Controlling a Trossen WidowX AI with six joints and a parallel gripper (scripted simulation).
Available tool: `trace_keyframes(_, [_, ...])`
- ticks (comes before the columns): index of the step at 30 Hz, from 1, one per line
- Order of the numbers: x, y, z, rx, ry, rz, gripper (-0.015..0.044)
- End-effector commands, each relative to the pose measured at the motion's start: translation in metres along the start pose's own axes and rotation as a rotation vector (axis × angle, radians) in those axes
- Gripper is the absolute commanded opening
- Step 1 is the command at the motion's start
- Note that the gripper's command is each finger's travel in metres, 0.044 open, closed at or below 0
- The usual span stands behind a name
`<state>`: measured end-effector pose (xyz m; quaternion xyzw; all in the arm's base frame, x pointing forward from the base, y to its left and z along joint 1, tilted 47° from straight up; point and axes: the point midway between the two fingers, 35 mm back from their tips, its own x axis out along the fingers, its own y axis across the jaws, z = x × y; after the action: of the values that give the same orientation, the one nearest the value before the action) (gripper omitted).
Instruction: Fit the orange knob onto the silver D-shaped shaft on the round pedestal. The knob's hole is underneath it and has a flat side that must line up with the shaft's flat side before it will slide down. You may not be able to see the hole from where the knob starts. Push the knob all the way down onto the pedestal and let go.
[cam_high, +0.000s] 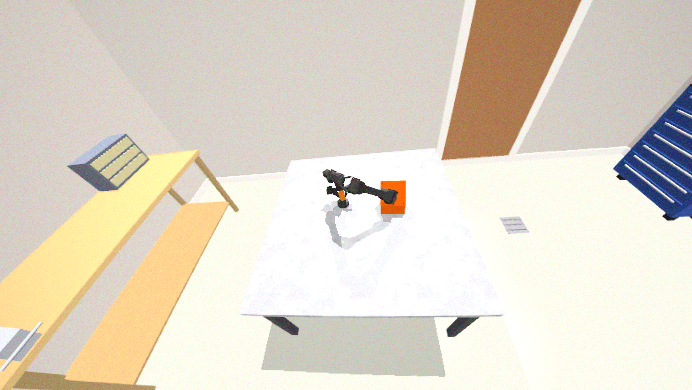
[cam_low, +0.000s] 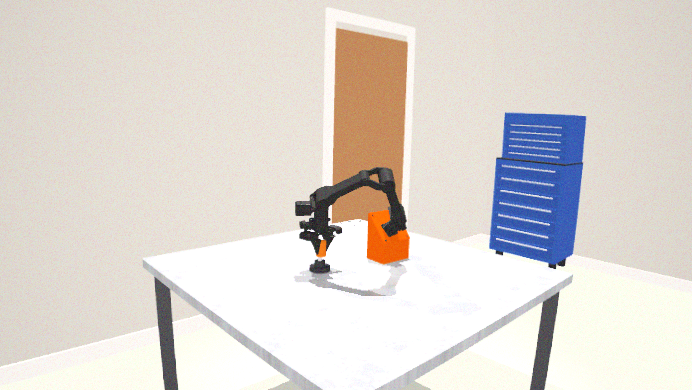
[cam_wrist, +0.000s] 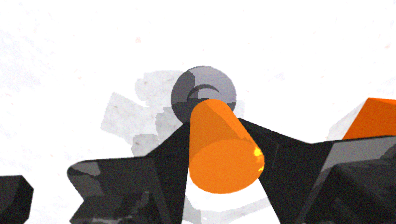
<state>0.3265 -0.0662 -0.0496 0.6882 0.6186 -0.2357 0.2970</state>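
Observation:
The orange knob (cam_high: 341, 195) (cam_low: 322, 247) (cam_wrist: 225, 155) is a short cylinder held upright between my fingers. My gripper (cam_high: 341, 192) (cam_low: 321, 244) (cam_wrist: 216, 131) is shut on the knob and points down. The round dark grey pedestal (cam_high: 343, 204) (cam_low: 320, 268) (cam_wrist: 182, 95) stands on the white table right under the knob. In the wrist view the knob's lower end overlaps the pedestal's middle. Only a thin arc around the shaft (cam_wrist: 202, 90) shows; the shaft's flat side and the knob's hole are hidden. In the exterior view the knob's bottom sits slightly above the pedestal's top.
The arm's orange base block (cam_high: 393, 200) (cam_low: 387, 245) (cam_wrist: 375, 117) stands to the right of the pedestal on the white table (cam_high: 370, 280) (cam_low: 350, 325). A wooden bench (cam_high: 90, 240) stands left of the table, and a blue drawer cabinet (cam_low: 537, 190) to the right.

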Motion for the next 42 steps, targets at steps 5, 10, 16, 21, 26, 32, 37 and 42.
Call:
trace_keyframes(5, [-0.0018,0.0035,0.0023,0.065,-0.003,0.007,0.0000])
trace_keyframes(10, [-0.0021,0.0052,0.0041,0.065,-0.003,0.007,0.0000])
trace_keyframes(16, [-0.0035,0.0081,0.0053,0.065,-0.003,0.007,0.0000])
trace_keyframes(21, [-0.0033,0.0101,0.0052,0.065,-0.003,0.007,0.0000])
trace_keyframes(26, [0.0020,0.0102,0.0049,0.065,-0.003,0.007,0.0000])
trace_keyframes(32, [0.0023,0.0101,0.0048,0.065,-0.003,0.007,0.0000])
trace_keyframes(37, [0.0023,0.0101,0.0048,0.065,-0.003,0.007,0.0000])
trace_keyframes(42, [-0.0010,0.0092,0.0045,0.065,-0.003,0.007,0.0000])
